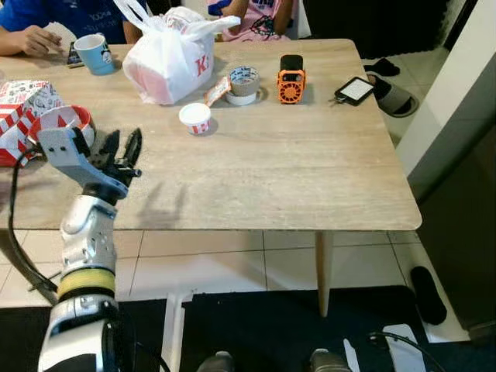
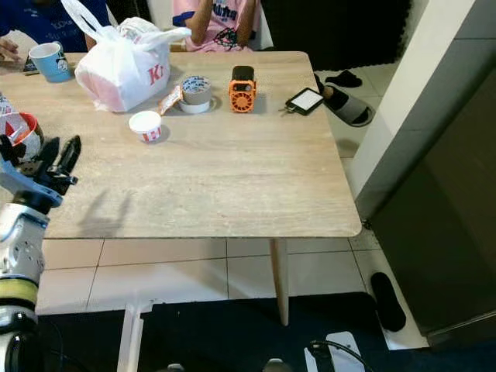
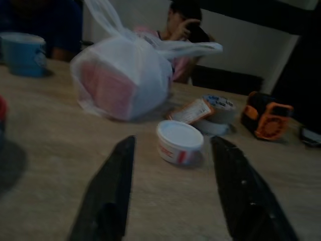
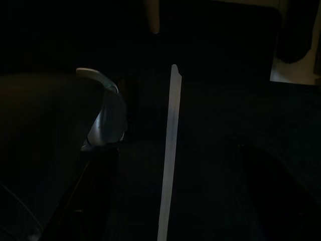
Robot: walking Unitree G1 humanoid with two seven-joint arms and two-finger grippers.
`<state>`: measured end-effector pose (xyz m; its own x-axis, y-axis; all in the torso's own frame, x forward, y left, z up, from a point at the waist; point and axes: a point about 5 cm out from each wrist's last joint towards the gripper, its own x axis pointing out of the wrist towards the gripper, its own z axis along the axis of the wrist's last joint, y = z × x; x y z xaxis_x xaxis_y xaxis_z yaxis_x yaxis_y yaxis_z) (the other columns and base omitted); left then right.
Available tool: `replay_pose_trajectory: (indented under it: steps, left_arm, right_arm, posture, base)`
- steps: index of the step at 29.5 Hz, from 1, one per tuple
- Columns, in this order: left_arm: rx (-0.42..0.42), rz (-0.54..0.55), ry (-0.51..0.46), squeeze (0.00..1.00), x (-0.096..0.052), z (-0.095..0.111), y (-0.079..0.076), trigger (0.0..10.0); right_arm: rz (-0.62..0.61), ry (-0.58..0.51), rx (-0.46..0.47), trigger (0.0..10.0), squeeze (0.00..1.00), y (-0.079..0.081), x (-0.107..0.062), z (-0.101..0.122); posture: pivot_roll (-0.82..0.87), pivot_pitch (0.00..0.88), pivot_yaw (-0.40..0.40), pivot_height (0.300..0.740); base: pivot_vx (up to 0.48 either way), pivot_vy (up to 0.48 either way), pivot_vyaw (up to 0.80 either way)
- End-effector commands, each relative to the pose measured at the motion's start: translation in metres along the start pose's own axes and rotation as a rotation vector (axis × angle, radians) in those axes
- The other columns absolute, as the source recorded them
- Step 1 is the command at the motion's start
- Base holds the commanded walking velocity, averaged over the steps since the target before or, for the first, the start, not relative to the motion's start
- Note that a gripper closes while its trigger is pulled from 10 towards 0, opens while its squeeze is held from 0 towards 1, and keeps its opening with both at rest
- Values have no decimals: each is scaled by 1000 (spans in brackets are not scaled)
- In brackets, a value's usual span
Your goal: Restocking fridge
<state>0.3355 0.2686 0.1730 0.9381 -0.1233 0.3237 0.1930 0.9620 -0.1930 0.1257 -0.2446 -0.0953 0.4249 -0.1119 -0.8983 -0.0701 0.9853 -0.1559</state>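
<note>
We judge restocking barely begun | left gripper (image 1: 122, 147) spread wide, empty | small tub (image 1: 194, 118) untouched on table (image 1: 294, 170)

Your target: small white cup (image 1: 194, 118) with red print, white lid on. Upright on the tabletop (image 1: 294, 170), just in front of the white bag (image 1: 169, 60).

Seated people (image 1: 256, 15) cut off by the top edge; right wrist view nearly black
</note>
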Motion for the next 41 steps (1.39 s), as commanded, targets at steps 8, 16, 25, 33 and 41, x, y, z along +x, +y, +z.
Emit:
replay_pose_trajectory:
  steps: [8,16,25,33,41]
  left_arm:
    - [-65,-4,45,522,-12,-14,-6,10000]
    - [-45,11,103,0,-20,-18,3,10000]
    - [10,36,134,0,-17,-21,5,10000]
    - [42,7,126,0,-11,-19,-3,10000]
    - [92,-30,144,0,-10,-21,-4,10000]
  right_arm:
    - [23,7,39,10000,0,5,0,-1]
    - [72,-20,60,10000,0,8,1,6]
    - [121,-27,20,10000,0,13,2,11]
    - [89,-19,42,10000,0,11,2,10]
    - [127,-17,55,10000,0,18,3,9]
  posture:
    - [-58,67,47,740]
    - [-44,43,39,740]
    - [-41,26,33,740]
    - [-41,23,33,740]
    - [-44,14,38,740]
  base:
    - [0,0,0]
    - [0,0,0]
    - [0,0,521]
    - [0,0,488]
    - [99,0,0]
